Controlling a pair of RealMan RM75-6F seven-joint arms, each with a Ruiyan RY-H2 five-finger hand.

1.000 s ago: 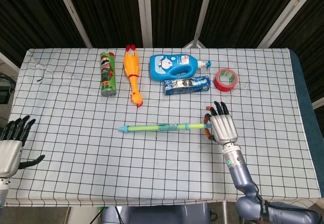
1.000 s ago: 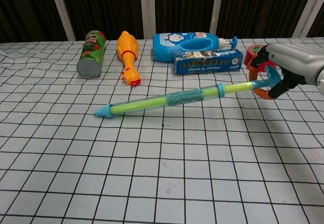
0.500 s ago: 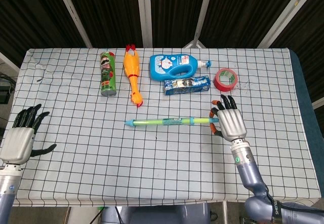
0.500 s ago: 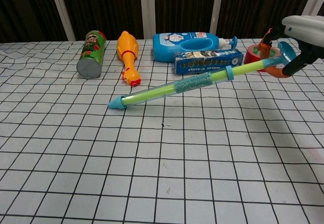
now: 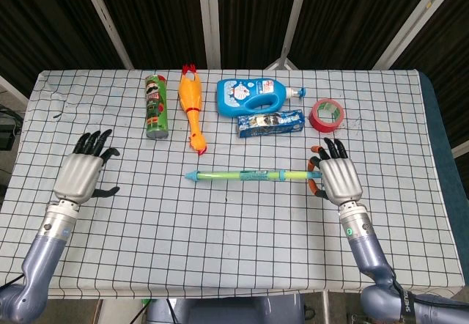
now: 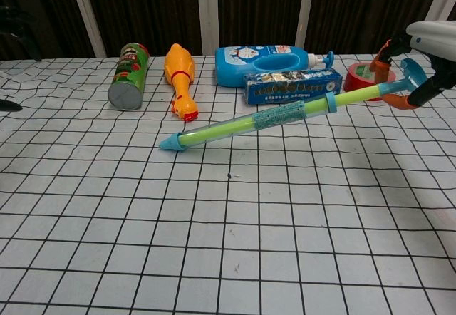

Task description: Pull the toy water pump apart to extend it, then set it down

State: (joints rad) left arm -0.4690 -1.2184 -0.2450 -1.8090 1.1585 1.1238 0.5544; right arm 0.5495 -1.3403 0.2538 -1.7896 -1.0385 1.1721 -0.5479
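The toy water pump [image 5: 245, 174] [image 6: 256, 122] is a clear tube with a green rod, a blue tip pointing left and a light blue handle at its right end. My right hand [image 5: 338, 178] [image 6: 431, 51] grips that handle and holds the right end raised, so the pump slants down to its tip on the table. My left hand [image 5: 81, 173] hovers over the left side of the table with fingers spread, holding nothing, far from the pump's tip. In the chest view only dark fingers and the thumb tip of the left hand show at the left edge.
Along the back stand a green chip can [image 5: 155, 107], a yellow rubber chicken [image 5: 193, 109], a blue detergent bottle [image 5: 253, 94], a blue box [image 5: 270, 123] and a red tape roll [image 5: 327, 114]. The checked tablecloth [image 5: 220, 243] covers the table.
My left hand has come in from the left edge toward the table's middle. My right hand has lifted the handle end and drawn the pump slightly right.
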